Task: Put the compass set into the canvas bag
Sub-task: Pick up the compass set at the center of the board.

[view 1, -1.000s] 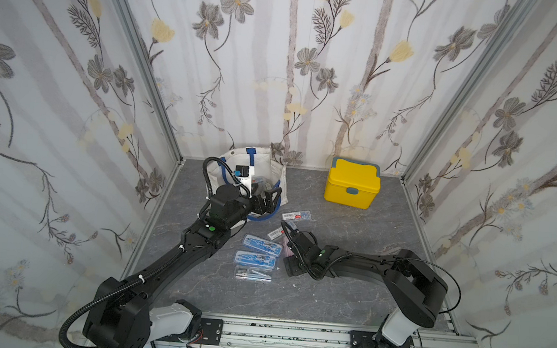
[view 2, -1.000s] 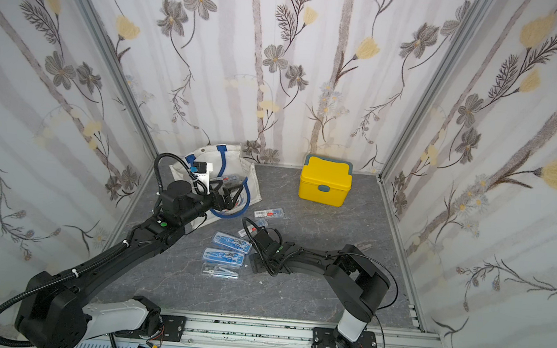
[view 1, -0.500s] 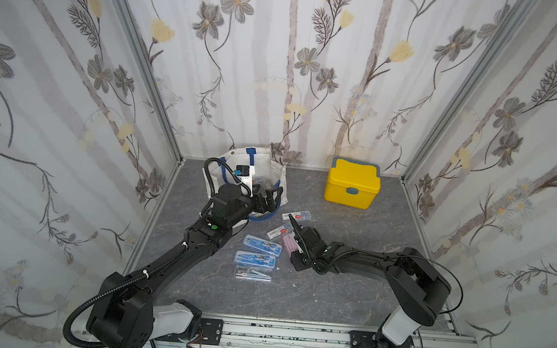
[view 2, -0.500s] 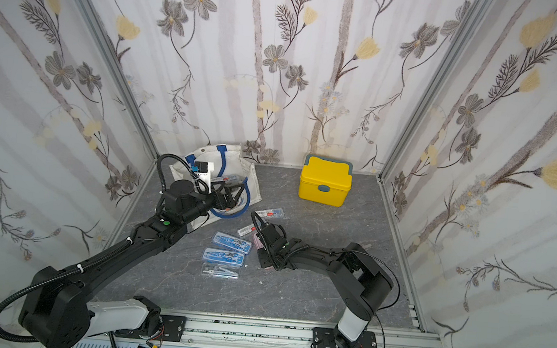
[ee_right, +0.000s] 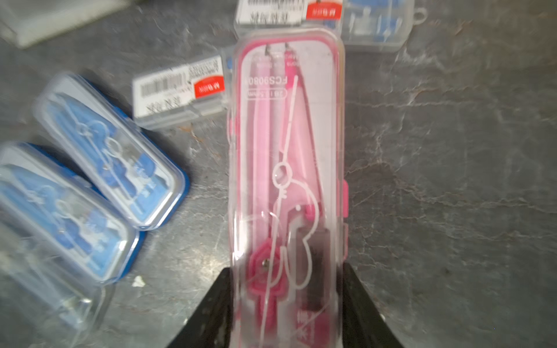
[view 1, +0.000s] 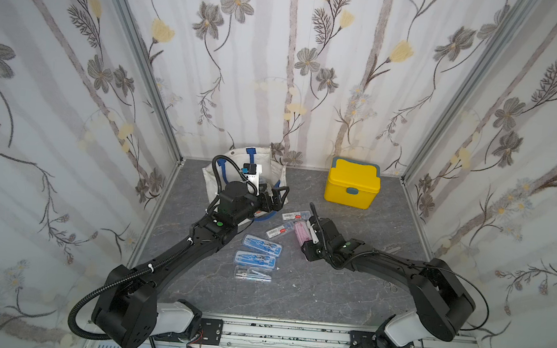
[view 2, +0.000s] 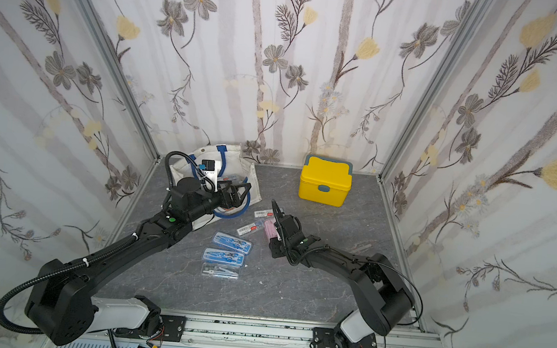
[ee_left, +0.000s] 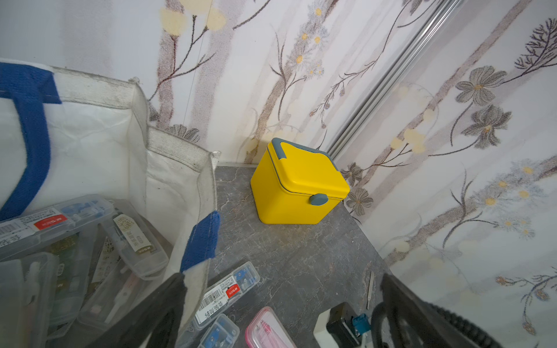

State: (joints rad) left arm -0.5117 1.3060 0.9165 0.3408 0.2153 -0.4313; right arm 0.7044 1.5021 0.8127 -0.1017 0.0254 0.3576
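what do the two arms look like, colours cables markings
Both are matte black, boxy links on rounded white base segments. The left arm carries a ribbed black cable hose with white zip ties; the right arm has thin loose black cables. Each shows a small green light.

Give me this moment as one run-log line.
phase: pickup | right claw: shut on pink compass case | left claw: open at canvas bag mouth | placed: not yet

The right gripper (ee_right: 286, 304), gaping a second ago, now pinches the near end of the pink compass set (view 1: 300, 231) between its jaws. Its wrist now sits farther back in the scene and slightly further right.
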